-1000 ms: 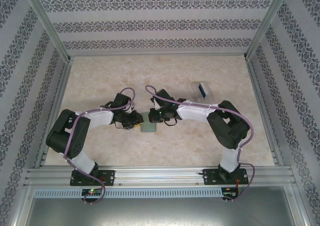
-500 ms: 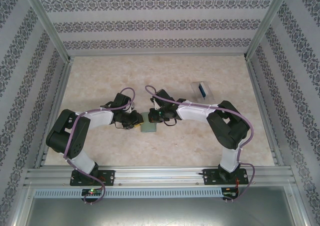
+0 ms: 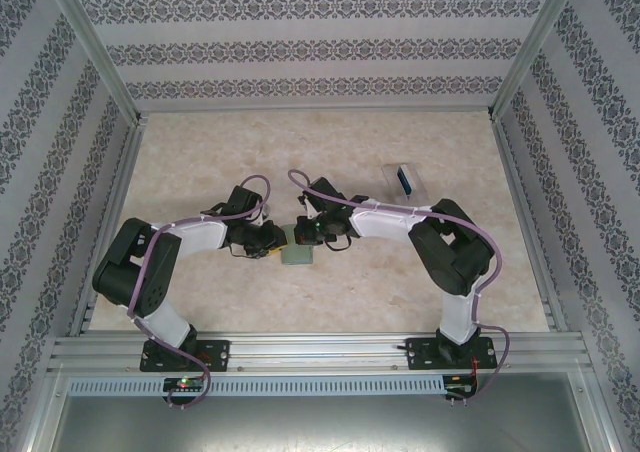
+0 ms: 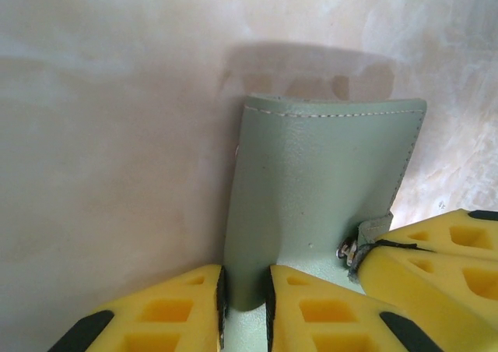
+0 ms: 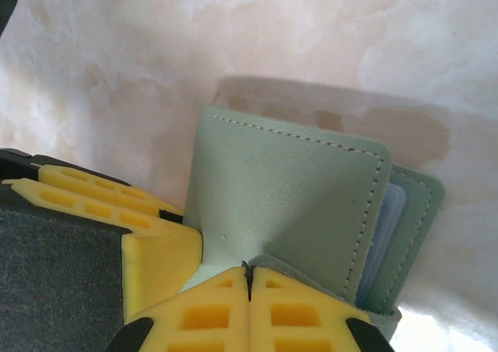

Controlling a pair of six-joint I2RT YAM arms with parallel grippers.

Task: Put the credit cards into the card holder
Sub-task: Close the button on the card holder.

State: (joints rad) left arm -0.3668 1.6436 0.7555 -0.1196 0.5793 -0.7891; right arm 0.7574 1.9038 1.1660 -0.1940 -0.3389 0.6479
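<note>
Wallet sits mid-frame on the worktop, between both arms. Left pincer grasps its left panel; right pincer, equally near, is clenched on the opposite edge.

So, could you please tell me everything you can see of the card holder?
The card holder is a grey-green bifold of soft, grained, leather-like material with light stitching along its edges. It sits on the table between the arms, partly open, with a clear sleeve showing between its panels and a strap tab with a metal snap at one side. The left gripper pinches one panel's edge; the right gripper is shut on the edge by the tab.
</note>
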